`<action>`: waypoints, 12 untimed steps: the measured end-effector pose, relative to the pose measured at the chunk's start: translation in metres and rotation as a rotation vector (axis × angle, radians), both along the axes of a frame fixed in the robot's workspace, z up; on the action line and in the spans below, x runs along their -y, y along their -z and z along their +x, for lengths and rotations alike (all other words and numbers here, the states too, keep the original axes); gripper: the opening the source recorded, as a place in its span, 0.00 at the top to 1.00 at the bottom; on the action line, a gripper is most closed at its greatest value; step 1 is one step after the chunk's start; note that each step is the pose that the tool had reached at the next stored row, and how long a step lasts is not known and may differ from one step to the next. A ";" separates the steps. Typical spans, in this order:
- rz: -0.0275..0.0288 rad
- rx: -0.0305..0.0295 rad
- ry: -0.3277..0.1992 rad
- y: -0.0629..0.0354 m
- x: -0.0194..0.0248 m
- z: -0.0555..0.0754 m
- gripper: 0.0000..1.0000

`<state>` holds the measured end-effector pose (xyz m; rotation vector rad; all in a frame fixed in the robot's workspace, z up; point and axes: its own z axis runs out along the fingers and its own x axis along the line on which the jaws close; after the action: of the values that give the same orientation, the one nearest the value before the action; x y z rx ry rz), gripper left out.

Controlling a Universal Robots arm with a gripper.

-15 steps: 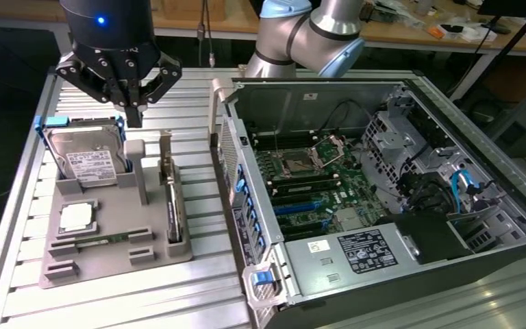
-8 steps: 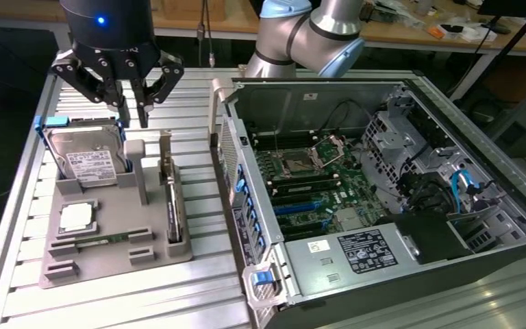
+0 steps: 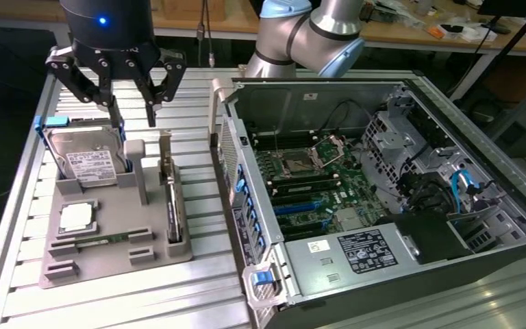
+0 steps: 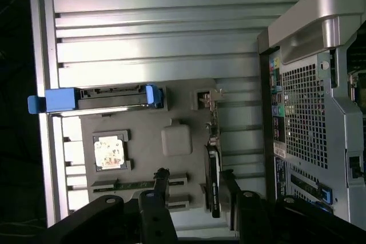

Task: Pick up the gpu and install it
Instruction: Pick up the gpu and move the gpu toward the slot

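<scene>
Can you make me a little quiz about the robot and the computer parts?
1. Pick one: where is the gpu? A) standing on edge in the gray tray B) inside the computer case C) on top of the hard drive
2. True or false: the gripper is holding the gpu.
3. What colour is the frame on the hard drive?
Key: 1 A. 2 False, the gripper is open and empty above the tray. 3 Blue.

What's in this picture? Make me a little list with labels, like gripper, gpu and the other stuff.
gripper: open, holding nothing, above the tray
gpu: standing on edge in the tray, not picked up
also in tray: hard drive, chip
case: open, on the exterior view's right of the tray
</scene>
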<state>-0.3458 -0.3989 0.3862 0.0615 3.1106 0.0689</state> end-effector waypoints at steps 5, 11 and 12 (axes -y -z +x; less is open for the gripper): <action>-0.0002 -0.0079 -0.077 0.0002 0.0000 0.000 0.52; -0.0011 -0.0258 -0.114 0.0023 0.0008 0.002 0.52; -0.0017 -0.0279 -0.114 0.0031 0.0013 0.002 0.52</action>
<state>-0.3434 -0.4002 0.3831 -0.1160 3.1395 0.0686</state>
